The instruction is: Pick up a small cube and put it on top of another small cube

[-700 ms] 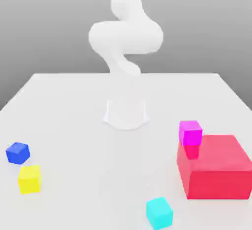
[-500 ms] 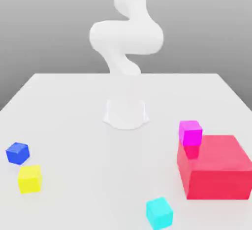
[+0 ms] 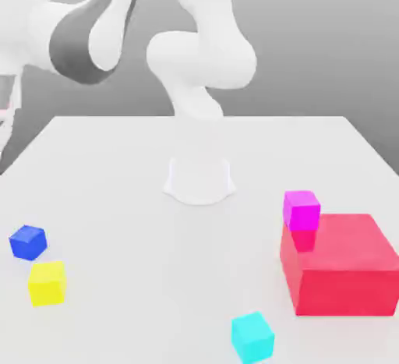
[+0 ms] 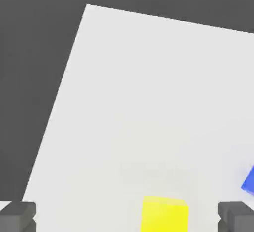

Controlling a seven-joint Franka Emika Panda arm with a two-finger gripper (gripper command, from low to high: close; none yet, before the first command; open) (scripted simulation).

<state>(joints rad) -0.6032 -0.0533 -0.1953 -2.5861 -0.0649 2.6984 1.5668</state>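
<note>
The small deep-blue cube [image 3: 28,242] rests on the white table [image 3: 140,277] at the exterior view's left. A yellow cube [image 3: 47,282] sits just in front of it. High above that corner, my arm [image 3: 90,31] reaches over from the exterior view's upper left. In the hand view my gripper [image 4: 126,217] is open, its two dark fingertips [image 4: 17,216] far apart with nothing held. The yellow cube [image 4: 164,215] lies on the table far below them. The blue cube [image 4: 249,179] is partly cut off by the frame edge.
A cyan cube [image 3: 252,337] lies near the front edge. At the exterior view's right, a magenta cube [image 3: 301,209] sits on a small red cube [image 3: 303,239] on top of a large red block [image 3: 343,265]. The robot base [image 3: 199,179] stands mid-table.
My arm has swung into the exterior view's upper left, where it was absent before. None of the cubes has moved.
</note>
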